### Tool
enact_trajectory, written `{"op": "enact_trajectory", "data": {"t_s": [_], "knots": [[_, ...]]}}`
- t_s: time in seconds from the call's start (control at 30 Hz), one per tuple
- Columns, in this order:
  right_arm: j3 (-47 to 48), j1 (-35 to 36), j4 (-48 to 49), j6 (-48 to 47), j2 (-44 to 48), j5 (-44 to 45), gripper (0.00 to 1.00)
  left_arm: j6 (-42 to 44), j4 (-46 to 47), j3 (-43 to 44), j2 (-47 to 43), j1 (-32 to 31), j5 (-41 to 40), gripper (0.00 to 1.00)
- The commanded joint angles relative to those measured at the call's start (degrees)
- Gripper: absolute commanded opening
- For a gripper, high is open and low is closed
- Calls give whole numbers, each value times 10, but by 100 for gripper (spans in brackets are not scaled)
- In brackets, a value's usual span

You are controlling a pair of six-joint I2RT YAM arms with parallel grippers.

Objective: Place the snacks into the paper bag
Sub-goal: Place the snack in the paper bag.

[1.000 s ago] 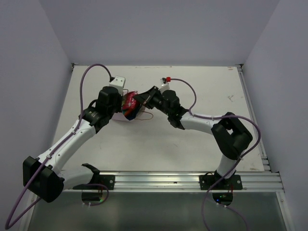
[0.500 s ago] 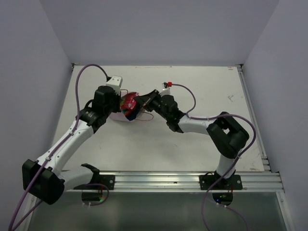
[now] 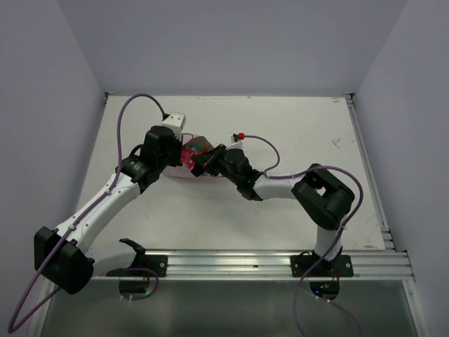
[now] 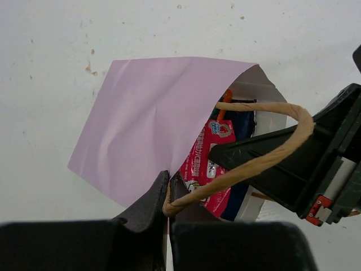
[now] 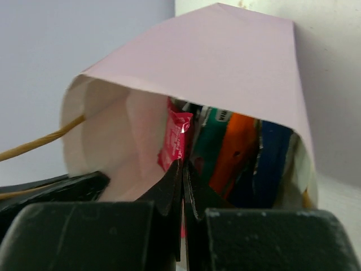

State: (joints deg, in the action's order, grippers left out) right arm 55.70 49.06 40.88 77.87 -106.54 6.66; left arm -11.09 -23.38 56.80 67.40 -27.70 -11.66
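Observation:
The pale pink paper bag [image 4: 152, 130] lies tilted on its side on the white table, its mouth facing the right arm. My left gripper [image 4: 168, 180] is shut on the bag's rim where the tan string handle [image 4: 265, 152] is attached. My right gripper [image 5: 183, 166] is shut on the pink-red packet [image 5: 175, 138], and its fingertips are inside the bag's mouth [image 5: 225, 62]. Teal-green [image 5: 208, 141], orange [image 5: 237, 147] and dark blue [image 5: 273, 158] packets stand inside the bag. In the top view both grippers meet at the bag [image 3: 179, 172]. The yellow-green and silver-grey packets are hidden.
A metal rail [image 3: 245, 263] runs along the table's near edge and another [image 3: 366, 161] along the right edge. Pale walls close in the left, back and right. The right arm's cable with a red connector [image 3: 240, 134] loops above the table.
My right gripper has moved down and further into the bag's mouth with the pink-red packet. Less of the packet shows from above. The left gripper has kept hold of the bag.

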Motion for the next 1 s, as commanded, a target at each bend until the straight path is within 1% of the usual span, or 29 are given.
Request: {"op": "enact_trajectory", "data": {"t_s": [0.0,0.13,0.33,0.43,0.5,0.7,0.87,0.97], "knots": [[42,2,-32,6,-11,12,0,-17,2,24,-2,-5,16,0],[92,2,-91,-13,-28,1,0,-13,-12,36,5,-9,27,0],[138,2,-95,-41,-45,-21,0,-1,-25,47,12,-12,24,0],[142,7,-81,-46,-44,-17,0,-3,-26,46,17,-13,19,0],[146,8,-85,-51,-49,-12,0,-10,-25,53,19,-13,30,0],[156,8,-93,-53,-76,-3,0,-19,-40,95,17,-20,35,0],[182,9,-134,-77,-100,-10,0,-28,-46,110,4,-24,59,0],[182,7,-147,-102,-88,-16,0,-29,-51,111,0,-23,48,0]]}}
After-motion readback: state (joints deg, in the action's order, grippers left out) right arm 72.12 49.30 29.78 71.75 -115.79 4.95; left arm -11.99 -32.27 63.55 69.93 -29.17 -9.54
